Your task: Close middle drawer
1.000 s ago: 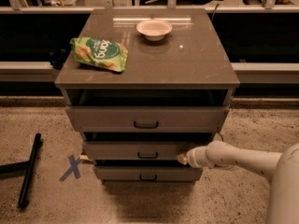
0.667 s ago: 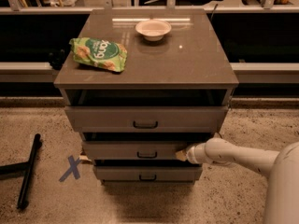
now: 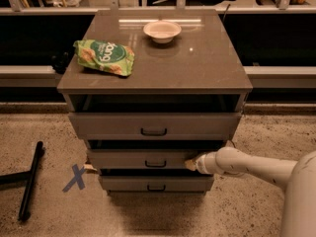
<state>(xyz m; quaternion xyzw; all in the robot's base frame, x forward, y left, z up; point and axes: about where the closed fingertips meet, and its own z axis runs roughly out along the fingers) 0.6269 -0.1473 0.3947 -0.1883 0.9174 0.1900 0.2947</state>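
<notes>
The grey-brown cabinet (image 3: 197,68) has three drawers. The middle drawer (image 3: 138,158), a flat front with a small dark loop handle (image 3: 155,164), stands slightly pulled out, a dark gap above it. My gripper (image 3: 190,164) comes in from the right on a white arm (image 3: 247,167) and its tip touches the right part of the middle drawer's front. The top drawer (image 3: 154,125) sticks out further. The bottom drawer (image 3: 156,183) sits below, also a little out.
A green snack bag (image 3: 104,57) and a white bowl (image 3: 162,30) lie on the cabinet top. A blue tape cross (image 3: 75,177) marks the speckled floor at the left, near a black bar (image 3: 29,186). A dark shelf wall runs behind the cabinet.
The gripper has pushed slightly left and inward against the middle drawer front; the drawer has not visibly moved.
</notes>
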